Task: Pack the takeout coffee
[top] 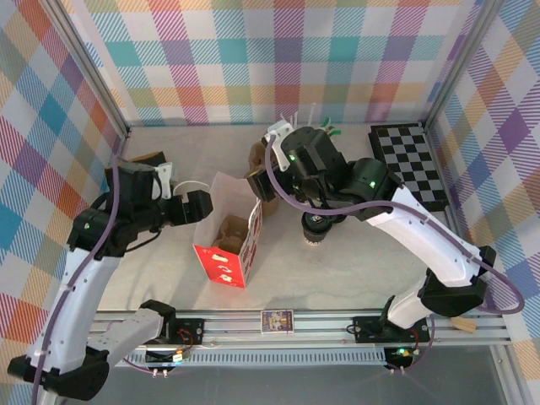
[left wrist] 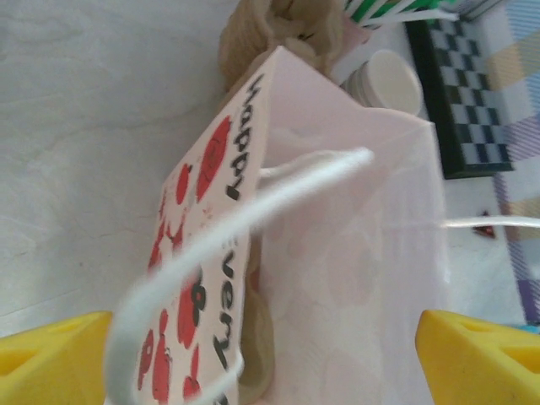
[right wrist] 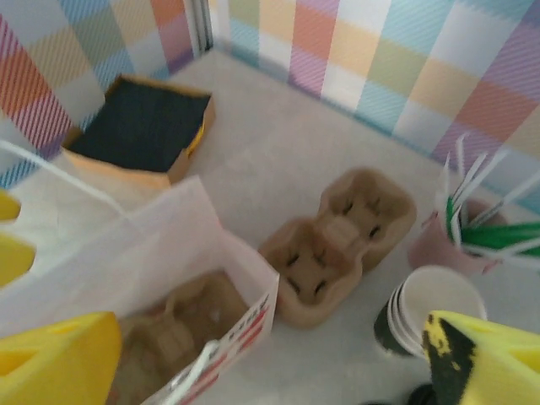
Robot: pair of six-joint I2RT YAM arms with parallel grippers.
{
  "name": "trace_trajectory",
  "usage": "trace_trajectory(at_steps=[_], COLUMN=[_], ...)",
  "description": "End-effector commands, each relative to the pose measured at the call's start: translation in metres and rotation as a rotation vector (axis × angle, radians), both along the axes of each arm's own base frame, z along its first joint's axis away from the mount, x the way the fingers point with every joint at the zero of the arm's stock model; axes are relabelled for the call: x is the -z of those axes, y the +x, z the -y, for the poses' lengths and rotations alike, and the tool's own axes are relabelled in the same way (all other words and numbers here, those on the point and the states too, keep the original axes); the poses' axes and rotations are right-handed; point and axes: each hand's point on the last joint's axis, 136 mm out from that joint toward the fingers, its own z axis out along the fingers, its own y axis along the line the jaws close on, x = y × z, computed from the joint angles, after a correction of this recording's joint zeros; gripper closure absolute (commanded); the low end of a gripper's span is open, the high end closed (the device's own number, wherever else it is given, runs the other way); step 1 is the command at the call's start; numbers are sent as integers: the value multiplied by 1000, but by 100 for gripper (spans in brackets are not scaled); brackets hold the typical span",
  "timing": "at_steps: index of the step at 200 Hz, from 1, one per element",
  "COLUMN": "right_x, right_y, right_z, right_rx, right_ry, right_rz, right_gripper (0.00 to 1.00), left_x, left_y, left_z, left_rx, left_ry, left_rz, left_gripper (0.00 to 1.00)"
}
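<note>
You have both released: left tool (left wrist: 266,359) straddles the gift bag (left wrist: 354,253), right tool (right wrist: 270,363) hovers above the cup tray beside the bag.

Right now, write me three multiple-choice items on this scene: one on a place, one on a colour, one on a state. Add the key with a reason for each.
1. What sits inside the paper bag?
A. a cardboard cup tray
B. a bottle
C. nothing

2. What colour is the print on the bag's side?
A. blue
B. red
C. green

3. How does the right gripper stand?
A. shut tight
B. shut on the bag
C. open

Key:
1 A, the brown tray lies in the bag's open mouth.
2 B, red shapes cover the side.
3 C, its yellow fingers stand wide apart and grip nothing.
</note>
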Motion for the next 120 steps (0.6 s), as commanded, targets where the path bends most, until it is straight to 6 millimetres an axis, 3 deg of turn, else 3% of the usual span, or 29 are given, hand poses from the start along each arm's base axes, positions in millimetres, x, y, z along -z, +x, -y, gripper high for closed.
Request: trace_trajectory(at_steps=[1,47,75,120], right_x=[24,45,61,84], right_y=[-3,11,6,-19], right_z=[12,31,41,55], right_rx=[-6,54,111,190], right_ry=[-38,8,69,94], right_rz=[-97,-100,-152,-359], right_gripper=[13,13,13,14], left_x=[11,29,36,13], left_y=[7,40,52,49], left_z=[-3,18,23,12], left_rx=[-8,9,-9,-85], left_ry=[76,90,141,170], left_rz=[-18,-89,-173,-230], left_gripper=[12,23,31,36])
